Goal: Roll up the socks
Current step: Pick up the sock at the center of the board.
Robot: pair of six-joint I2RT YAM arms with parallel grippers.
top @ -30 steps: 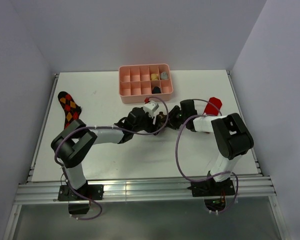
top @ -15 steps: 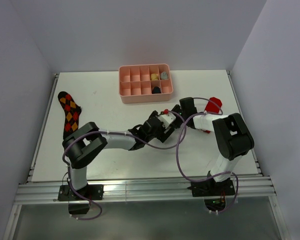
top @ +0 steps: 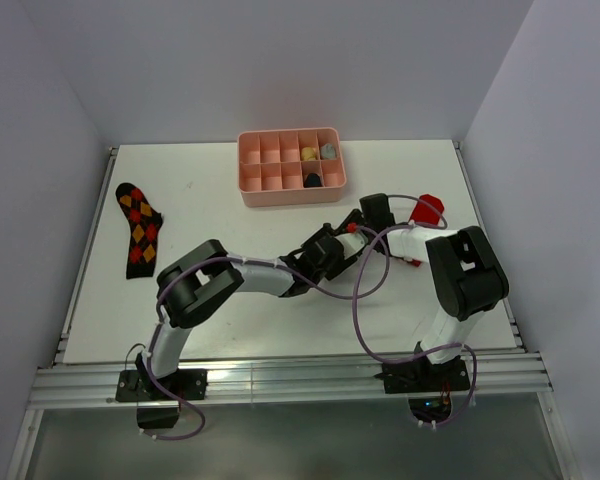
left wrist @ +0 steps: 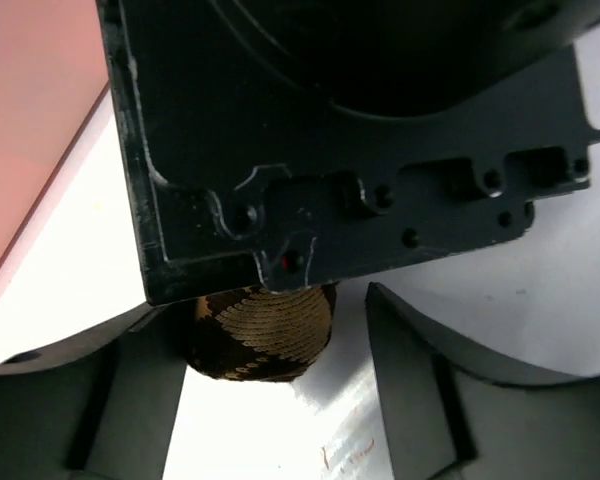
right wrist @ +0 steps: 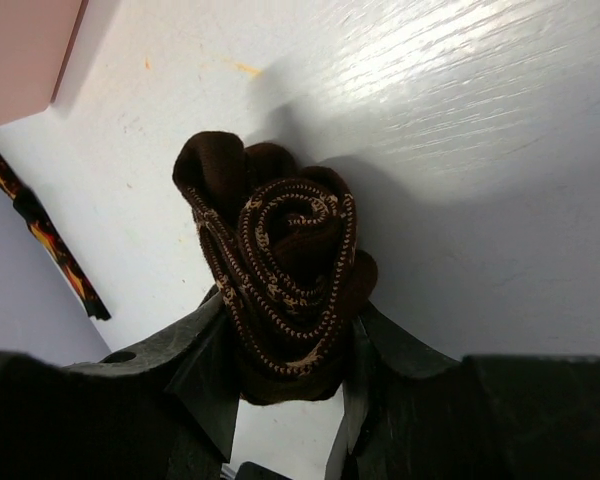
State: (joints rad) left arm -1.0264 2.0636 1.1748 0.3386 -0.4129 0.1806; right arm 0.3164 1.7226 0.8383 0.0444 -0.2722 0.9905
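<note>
1. Both arms reach from the near edge of the table (top: pixel 210 195) to mid-table. Their wrists meet nose to nose, right of centre.
2. Right gripper (right wrist: pixel 285 335): clenched on the dark brown sock (right wrist: pixel 280 255). The sock is wound into a tight spiral roll that pokes out past the fingertips. Can't tell if it touches the tabletop.
3. Left gripper (left wrist: pixel 267 318): released, fingers (left wrist: pixel 420 390) spread either side of the same roll. The roll sits against one finger with a clear gap to the other. No grip.
4. Red sock (top: pixel 426 210): on the table just behind the right forearm, partly hidden by it.
5. Red-orange argyle sock (top: pixel 138 230): flat and unrolled at the left edge, well apart from both arms.
6. Pink compartment tray (top: pixel 242 165): far centre, with three small items in its right-hand cells, too small to ID.
</note>
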